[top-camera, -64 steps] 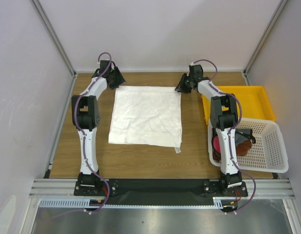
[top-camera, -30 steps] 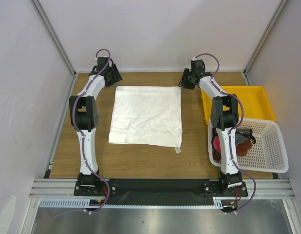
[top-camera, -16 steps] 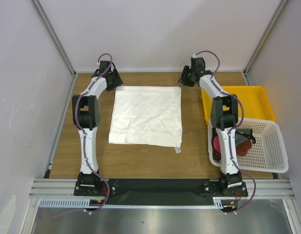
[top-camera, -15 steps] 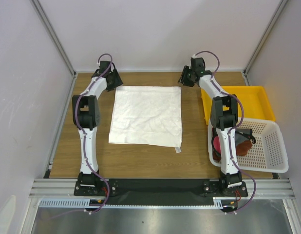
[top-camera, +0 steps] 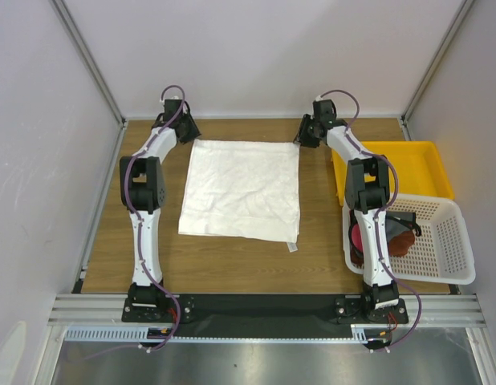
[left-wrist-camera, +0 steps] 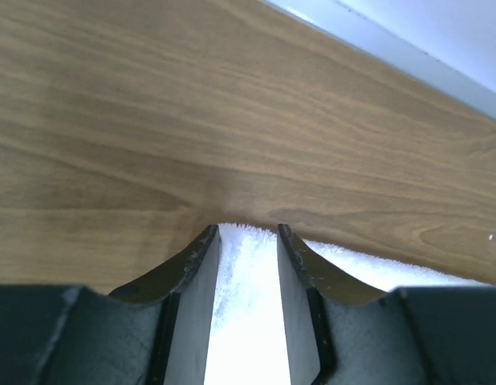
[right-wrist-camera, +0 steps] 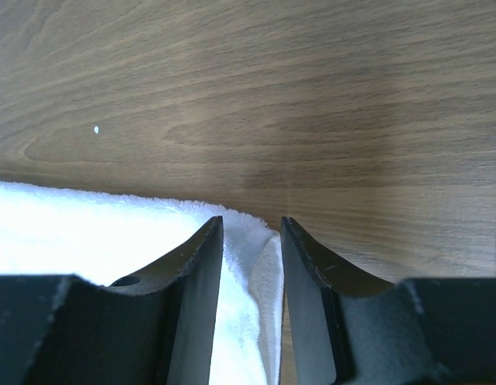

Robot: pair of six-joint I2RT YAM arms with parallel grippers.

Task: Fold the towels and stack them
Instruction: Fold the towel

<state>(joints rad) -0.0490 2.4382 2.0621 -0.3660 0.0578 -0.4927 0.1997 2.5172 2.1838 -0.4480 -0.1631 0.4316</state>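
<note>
Both arms stretched toward the top of the overhead frame. The left fingers (left-wrist-camera: pixel 192 273) were at the upper-left corner of the white towel (top-camera: pixel 241 188), which lay flat mid-frame on the wooden worktop (top-camera: pixel 232 269), and the right fingers (right-wrist-camera: pixel 196 265) at its upper-right corner. Pale walls enclosed the cell. Only the wrist views showed each pair narrowly apart, towel edge filling the gap; whether it was pinched tight could not be told.

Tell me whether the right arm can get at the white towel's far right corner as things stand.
Probably yes: the right claw sits at that corner of the white towel, open jaws either side of its edge, nothing between.
</note>
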